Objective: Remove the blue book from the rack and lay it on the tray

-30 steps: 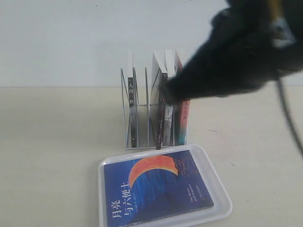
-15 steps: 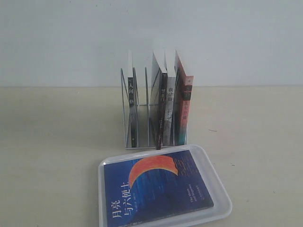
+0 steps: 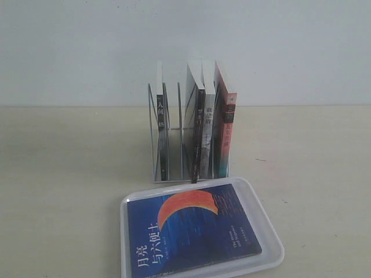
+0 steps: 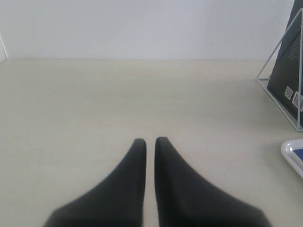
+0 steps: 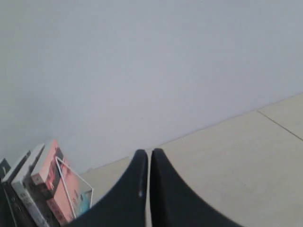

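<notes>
Gone from the exterior view since a second ago, the right arm no longer blocks the rack (image 3: 181,133). At left, the left gripper (image 4: 150,141) hovers over the bare table (image 4: 94,94), fingers nearly touching, holding nothing. Centrally, the blue book (image 3: 191,231) lies flat, cover up, in the tray (image 3: 273,246), just near of the rack and its other books (image 3: 208,127). The right gripper (image 5: 149,151) is pressed closed and empty.

Blue book (image 3: 191,231): thin paperback, dark blue cover with orange-red crescent and white title characters. Lying flat, cover up, inside tray (image 3: 273,246), slightly askew to the rim. Tray white, shallow, round-cornered, at near centre. Rack (image 3: 180,130): clear, wire-framed dividers, upright, just beyond the tray's far edge.
</notes>
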Robot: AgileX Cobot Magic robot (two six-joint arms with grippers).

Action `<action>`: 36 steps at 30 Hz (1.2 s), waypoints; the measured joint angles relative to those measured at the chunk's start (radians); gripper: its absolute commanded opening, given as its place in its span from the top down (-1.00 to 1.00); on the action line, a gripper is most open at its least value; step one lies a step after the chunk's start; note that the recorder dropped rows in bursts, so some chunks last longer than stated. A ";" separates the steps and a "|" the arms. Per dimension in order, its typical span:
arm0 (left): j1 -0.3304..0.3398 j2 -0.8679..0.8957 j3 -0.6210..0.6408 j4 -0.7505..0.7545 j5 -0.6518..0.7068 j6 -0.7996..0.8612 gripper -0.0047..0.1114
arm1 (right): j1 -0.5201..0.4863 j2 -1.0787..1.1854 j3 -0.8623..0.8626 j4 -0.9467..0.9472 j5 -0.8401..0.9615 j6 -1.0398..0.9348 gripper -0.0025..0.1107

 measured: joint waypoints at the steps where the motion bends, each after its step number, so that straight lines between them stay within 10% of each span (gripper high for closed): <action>1: 0.000 0.000 0.000 0.000 0.000 0.000 0.81 | 0.000 0.000 0.018 0.024 -0.021 -0.054 0.93; 11: 0.000 0.000 0.000 0.000 0.000 0.000 0.81 | -0.001 0.000 0.161 0.384 -0.189 -0.593 0.93; 36: 0.000 0.000 0.000 0.000 0.000 0.000 0.81 | -0.001 -0.014 0.461 0.419 -0.209 -0.650 0.93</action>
